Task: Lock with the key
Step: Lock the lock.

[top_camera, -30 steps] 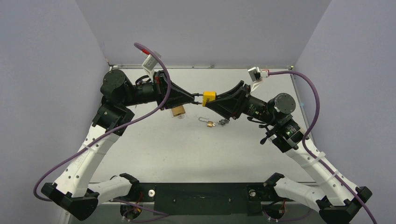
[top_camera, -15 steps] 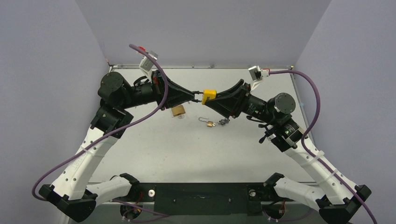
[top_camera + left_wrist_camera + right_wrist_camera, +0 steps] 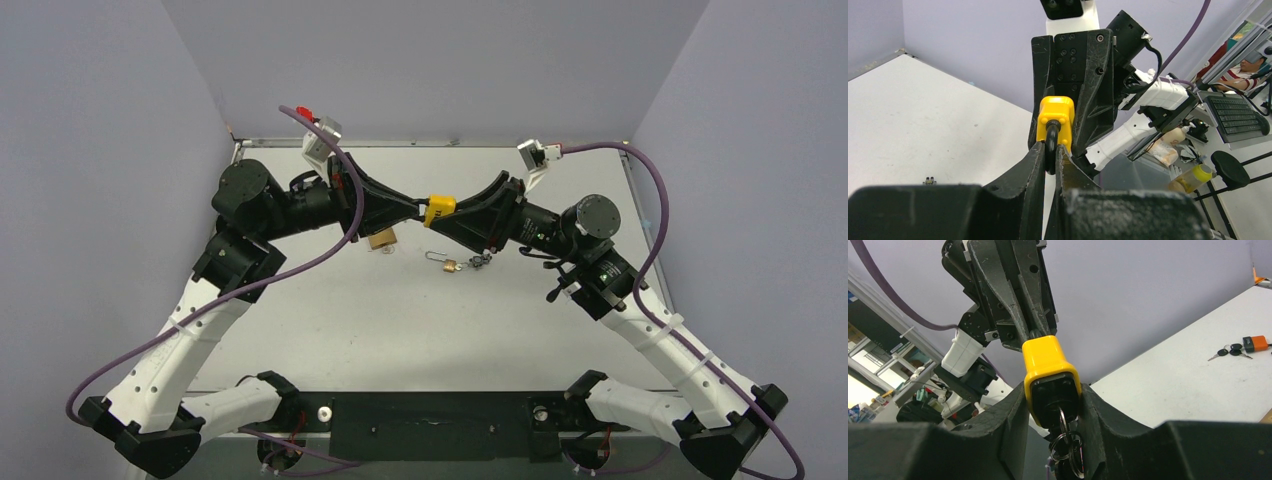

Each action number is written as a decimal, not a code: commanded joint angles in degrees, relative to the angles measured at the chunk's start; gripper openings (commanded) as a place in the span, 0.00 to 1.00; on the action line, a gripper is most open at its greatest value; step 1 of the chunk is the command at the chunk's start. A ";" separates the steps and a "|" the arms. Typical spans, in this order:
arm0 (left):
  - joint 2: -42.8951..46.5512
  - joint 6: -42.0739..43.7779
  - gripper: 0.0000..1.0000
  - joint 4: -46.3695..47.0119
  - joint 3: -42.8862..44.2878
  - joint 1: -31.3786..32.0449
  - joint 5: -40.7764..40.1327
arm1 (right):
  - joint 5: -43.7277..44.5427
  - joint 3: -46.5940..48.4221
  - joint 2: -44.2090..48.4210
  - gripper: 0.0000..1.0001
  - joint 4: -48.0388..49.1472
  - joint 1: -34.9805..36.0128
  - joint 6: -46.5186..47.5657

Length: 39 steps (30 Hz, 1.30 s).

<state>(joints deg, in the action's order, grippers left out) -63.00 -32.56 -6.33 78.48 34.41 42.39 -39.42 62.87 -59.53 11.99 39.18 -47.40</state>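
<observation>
A yellow padlock [image 3: 437, 208] hangs in the air over the far middle of the table, between both grippers. My left gripper [image 3: 415, 205] is shut on its dark shackle [image 3: 1052, 145], which is pinched between the fingertips in the left wrist view. My right gripper [image 3: 1052, 400] is shut on the sides of the yellow padlock body [image 3: 1048, 365]. The key [image 3: 1062, 421] sits in the lock's underside, and its rings hang down between the right fingers [image 3: 1013, 410].
A brass padlock [image 3: 380, 238] lies on the table under the left gripper. A smaller brass padlock with keys [image 3: 452, 264] lies just right of it. The right wrist view shows an orange-brown padlock with keys [image 3: 1252, 343] on the white table.
</observation>
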 commanded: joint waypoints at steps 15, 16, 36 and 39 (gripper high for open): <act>-1.59 -8.40 0.00 2.44 -6.23 5.78 11.48 | -0.71 7.75 -6.97 0.00 -0.17 5.25 6.33; -1.77 -8.44 0.00 2.43 -6.23 5.99 11.35 | -0.78 7.95 -7.08 0.00 -0.79 5.50 6.47; 1.75 -9.49 0.00 -0.67 -3.07 -6.92 1.16 | -5.83 -1.01 -2.65 0.61 8.25 -0.86 2.43; 1.45 -9.11 0.00 -1.79 -1.02 -7.32 2.14 | -10.21 -5.42 -1.69 0.74 20.88 -4.85 -4.15</act>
<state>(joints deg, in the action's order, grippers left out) -61.80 -40.58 -7.55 74.26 28.03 42.78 -43.75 61.17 -63.31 13.41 38.35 -44.14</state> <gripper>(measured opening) 0.051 0.688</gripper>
